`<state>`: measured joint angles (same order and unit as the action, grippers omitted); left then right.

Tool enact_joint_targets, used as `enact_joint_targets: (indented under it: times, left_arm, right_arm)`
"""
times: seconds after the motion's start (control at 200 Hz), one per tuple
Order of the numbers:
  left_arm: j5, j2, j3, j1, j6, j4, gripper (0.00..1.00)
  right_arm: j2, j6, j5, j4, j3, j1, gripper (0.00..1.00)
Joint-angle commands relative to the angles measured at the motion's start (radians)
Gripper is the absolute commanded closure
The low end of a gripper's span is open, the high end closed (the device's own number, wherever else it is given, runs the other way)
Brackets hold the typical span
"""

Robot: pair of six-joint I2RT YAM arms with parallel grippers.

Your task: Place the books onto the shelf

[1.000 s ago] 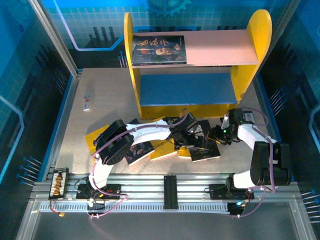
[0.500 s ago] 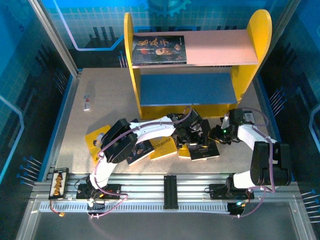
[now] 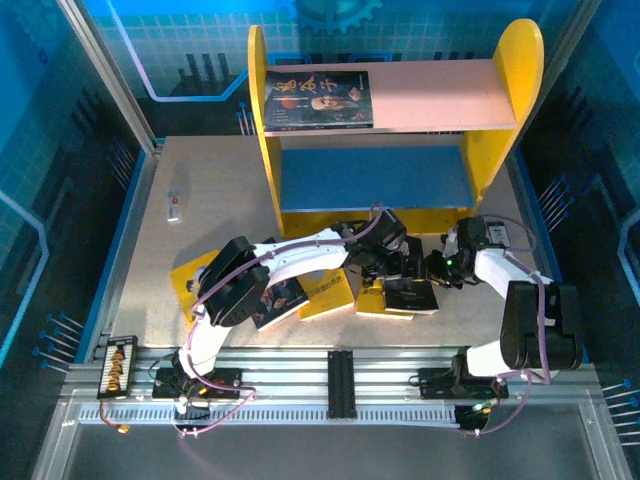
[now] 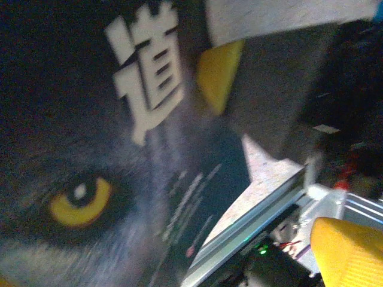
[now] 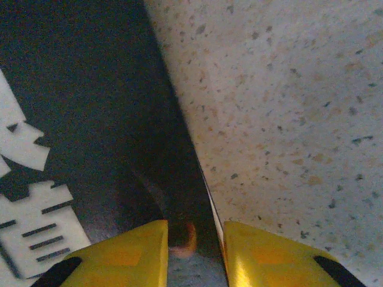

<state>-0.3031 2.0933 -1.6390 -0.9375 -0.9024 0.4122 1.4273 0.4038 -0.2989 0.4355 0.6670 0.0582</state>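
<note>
Fingers (image 5: 119,256) closer (right gripper (image 5: 194,248) astride book (image 5: 90,107)).

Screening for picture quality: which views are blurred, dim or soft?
Top external: sharp, evenly lit, blue cast around the shelf. Left wrist: dim, the dark book motion-smeared. Right wrist: table speckle crisp, yellow fingertips slightly soft.
</note>
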Motion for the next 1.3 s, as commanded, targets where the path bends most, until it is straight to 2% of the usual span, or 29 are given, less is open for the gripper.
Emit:
enact_joint_targets:
  times: [0.0, 0.185, 0.51, 0.605, 0.746, 0.836, 0.916, 1.066, 1.296]
  left_arm:
    - [-0.035, -0.063, 0.030, 0.002, -0.034, -0.191, 0.01]
    - [0.000, -0.051, 0.010, 0.009, -0.022, -0.135, 0.06]
    - [0.193, -0.045, -0.004, 0.008, 0.091, 0.062, 0.19]
    - [0.195, -0.042, 0.001, 0.008, 0.103, 0.047, 0.30]
    - [0.179, -0.029, 0.004, 0.006, 0.097, 0.012, 0.56]
    - [0.177, -0.025, 0.005, 0.006, 0.094, 0.001, 0.69]
    - [0.183, -0.024, 0.005, 0.006, 0.095, -0.002, 0.77]
    - [0.191, -0.016, -0.003, 0.005, 0.103, -0.018, 1.00]
    - [0.185, -0.062, -0.034, -0.005, 0.163, 0.008, 1.00]
  right_arm:
    - [0.023, 0.006, -0.062, 0.069, -0.032, -0.050, 0.71]
    - [0.025, 0.005, -0.062, 0.069, -0.030, -0.052, 0.71]
    - [0.024, 0.003, -0.064, 0.072, -0.027, -0.052, 0.68]
    - [0.021, 0.002, -0.072, 0.072, -0.027, -0.052, 0.64]
    - [0.017, 0.000, -0.074, 0.077, -0.023, -0.052, 0.61]
    - [0.009, -0.001, -0.068, 0.089, -0.017, -0.051, 0.60]
    - [-0.010, -0.003, -0.059, 0.101, -0.009, -0.051, 0.59]
    - [-0.051, -0.006, -0.040, 0.125, 0.003, -0.040, 0.56]
    - [-0.214, 0.004, -0.034, 0.196, 0.027, 0.020, 0.51]
